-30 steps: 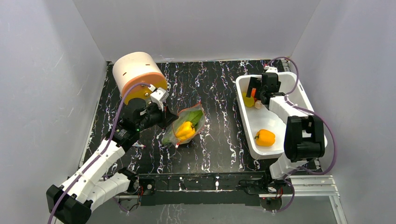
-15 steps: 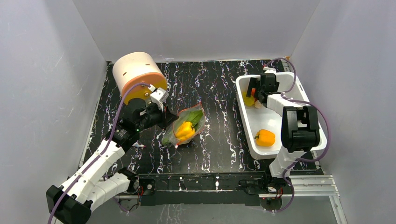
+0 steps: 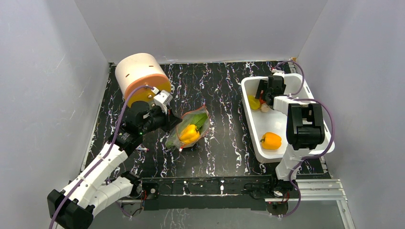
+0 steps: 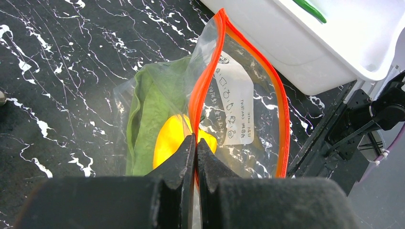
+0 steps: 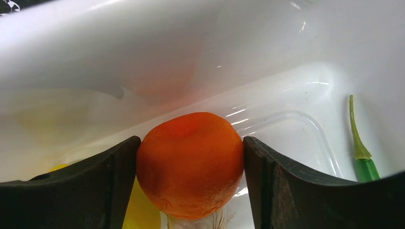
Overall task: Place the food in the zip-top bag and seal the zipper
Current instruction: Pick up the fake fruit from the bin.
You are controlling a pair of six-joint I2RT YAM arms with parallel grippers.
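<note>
Right tool (image 3: 264, 94) down in the far end of the white tub (image 3: 249, 125), fingers against both sides of the orange-red fruit (image 5: 190, 162): gripped, by the look of it. Just beside: a lemon-like piece (image 3: 253, 101), a green pod (image 5: 360, 157). Nearer the tub's near end, a yellow bell pepper (image 3: 271, 140). Tub along the surface's right edge.

Left tool (image 4: 196, 140) clamped tight on the zipper (image 4: 204, 83), holding the zip-top bag (image 3: 198, 119) at mid-surface, well apart to the fruit's left, mouth gaping toward the tub. Inside: a second yellow pepper (image 4: 167, 138), a green leaf (image 4: 148, 109).

Likely next: lift, then leftward into that mouth.
</note>
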